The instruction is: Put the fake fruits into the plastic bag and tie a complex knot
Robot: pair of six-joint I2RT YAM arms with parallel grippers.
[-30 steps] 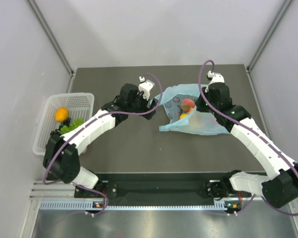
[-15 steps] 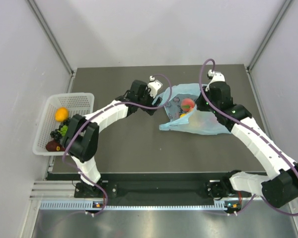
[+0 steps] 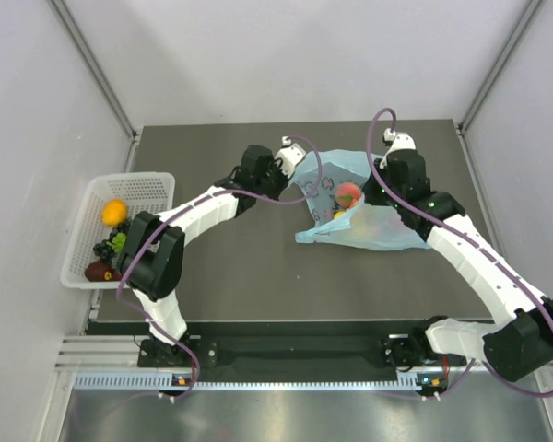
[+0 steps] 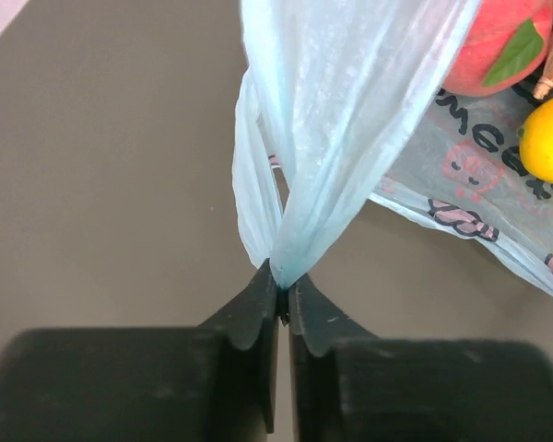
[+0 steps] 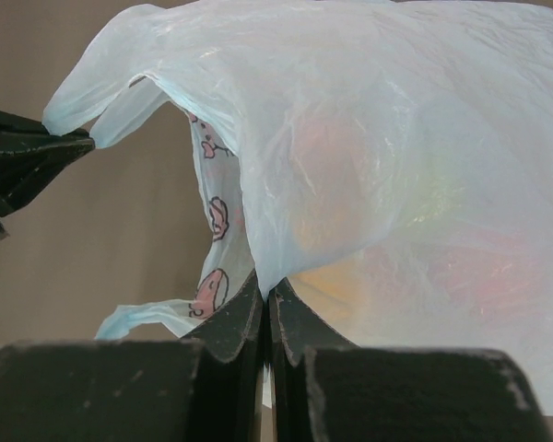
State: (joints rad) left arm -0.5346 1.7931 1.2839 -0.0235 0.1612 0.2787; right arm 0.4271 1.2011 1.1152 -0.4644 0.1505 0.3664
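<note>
While your left gripper pinches a thin fold of the plastic bag mid-table and your right gripper pinches its opposite edge, pulling apart could tear the film or spill the red fruit.

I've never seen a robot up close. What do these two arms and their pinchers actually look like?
Both the left arm and the right arm have white shells with black joints, and a thin purple cable loops loosely along each. The left gripper and the right gripper each have two matte black fingers that taper to wedge-shaped tips. No markings show.
</note>
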